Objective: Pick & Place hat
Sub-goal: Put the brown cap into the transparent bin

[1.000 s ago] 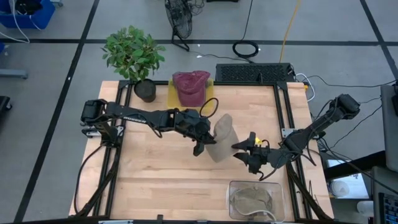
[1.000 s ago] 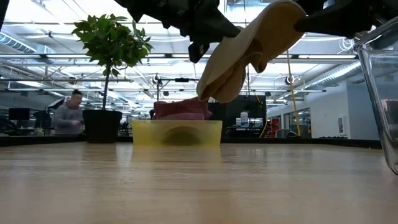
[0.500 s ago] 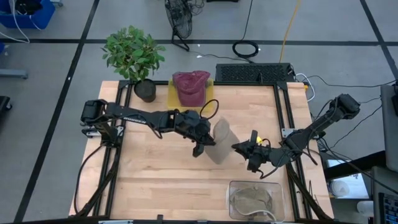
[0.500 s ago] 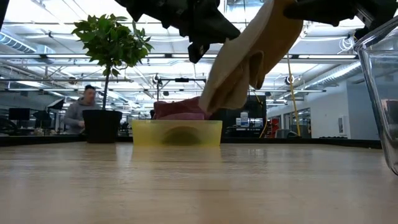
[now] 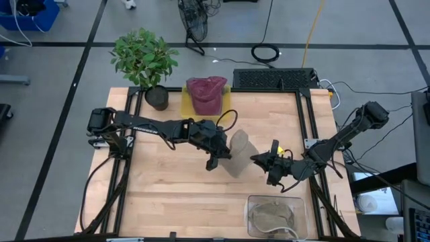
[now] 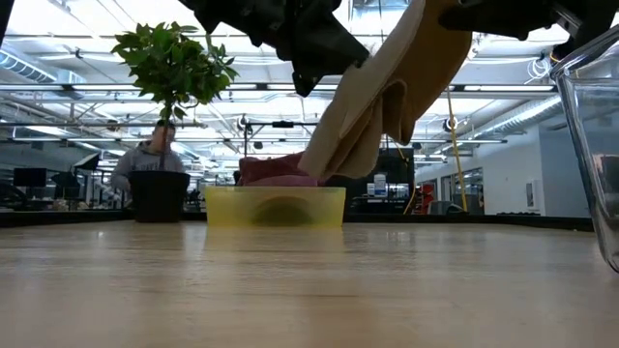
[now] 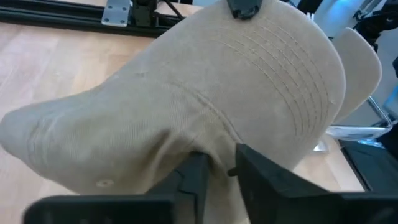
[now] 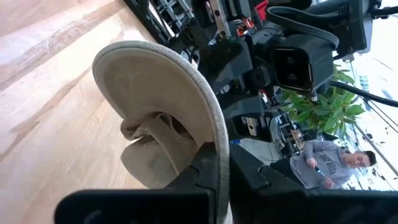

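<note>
Tan hat [image 5: 238,153] is off the table [image 5: 161,195], held up mid-table between both arms. Left gripper [image 5: 216,156] pinches the crown next to the brim seam; in the left wrist view its two fingers [image 7: 198,176] are pressed onto a fold of the fabric [image 7: 186,112]. Right gripper [image 5: 265,161] comes in from the right side and clamps the brim; the right wrist view shows the brim edge [image 8: 186,87] sandwiched between its fingers [image 8: 205,168].

Low view: hat [image 6: 387,92] hangs tilted, clear of the tabletop, brim end higher toward the right arm, crown end drooping toward the yellow bin [image 6: 275,206].

Yellow bin [image 5: 188,99] sits at the far table edge with a maroon hat [image 5: 205,93] in it. Potted plant [image 5: 144,60] is just beside it at the far-left corner. Clear container [image 5: 277,216] at the near edge, right of centre, has another tan hat [image 5: 272,216] inside.

Beyond the table a person in a grey hoodie [image 6: 145,169] stands behind the plant pot [image 6: 160,195]; also seen in the right wrist view [image 8: 326,163]
</note>
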